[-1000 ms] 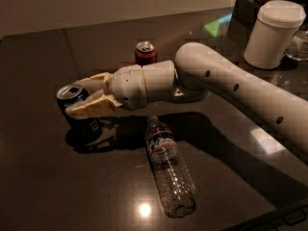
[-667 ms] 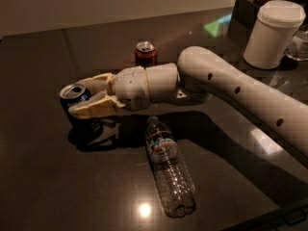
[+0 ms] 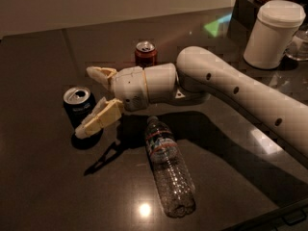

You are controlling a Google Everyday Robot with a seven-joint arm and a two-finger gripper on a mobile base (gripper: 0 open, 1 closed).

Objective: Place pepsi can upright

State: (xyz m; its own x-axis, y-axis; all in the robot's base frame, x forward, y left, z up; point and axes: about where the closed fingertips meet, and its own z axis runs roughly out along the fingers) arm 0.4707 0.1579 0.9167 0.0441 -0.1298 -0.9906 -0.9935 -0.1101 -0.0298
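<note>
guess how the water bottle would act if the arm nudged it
Lying on its side, the water bottle would probably roll. It looks empty, so likely light and crushable. The gripper is open by the upright pepsi can.

A single camera looks down at a slant across the dark desk (image 3: 43,186) from its near side, fairly close, facing the far wall (image 3: 96,4). The arm (image 3: 231,85) extends in from the right; the end effector (image 3: 85,101), fingers spread, sits left of centre.
</note>
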